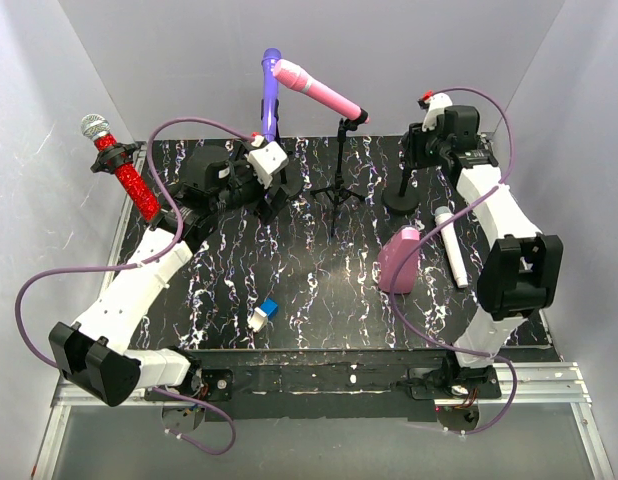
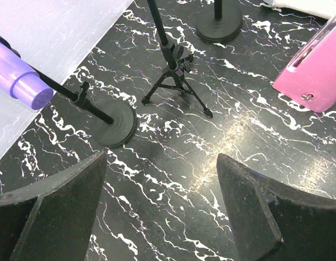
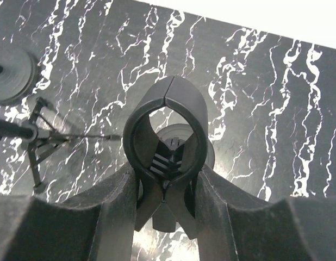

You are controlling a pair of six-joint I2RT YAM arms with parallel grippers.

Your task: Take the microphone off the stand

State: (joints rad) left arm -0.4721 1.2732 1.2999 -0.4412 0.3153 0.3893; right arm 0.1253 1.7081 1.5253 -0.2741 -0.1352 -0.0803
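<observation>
1. While the right claw point(image 3: 167, 179) was clamped on the pinch handles of a black microphone clip point(image 3: 168, 89), its two fingers pressed the clip from both sides at the bottom of the right wrist view.
2. Through the clip's ring, the round base point(image 3: 207, 149) of that same stand showed directly below, resting on the black marbled surface point(image 1: 319, 280).
3. A white microphone point(image 1: 454, 245) lay flat on the surface just beside the right arm. It was near a pink case point(image 1: 399, 260) and apart from that round base.
4. The left claw point(image 2: 161, 163) stood wide apart with only bare surface showing between its fingers, and it hovered over the far left part of the surface.
5. Ahead of the left claw, a purple microphone point(image 1: 271, 95) sat tilted on a second round-based stand point(image 2: 113, 126).
6. Just to the right of that, a pink microphone point(image 1: 317, 90) slanted in the holder of a tripod stand point(image 1: 339, 190), between the two claws in the top view.
7. A red glittered microphone point(image 1: 119, 165) with a silver head leaned at the far left edge of the surface, close to the left arm.
8. A small blue-and-white object point(image 1: 262, 315) lay on the surface toward the near edge, between the two arms; I could not tell what it was.
</observation>
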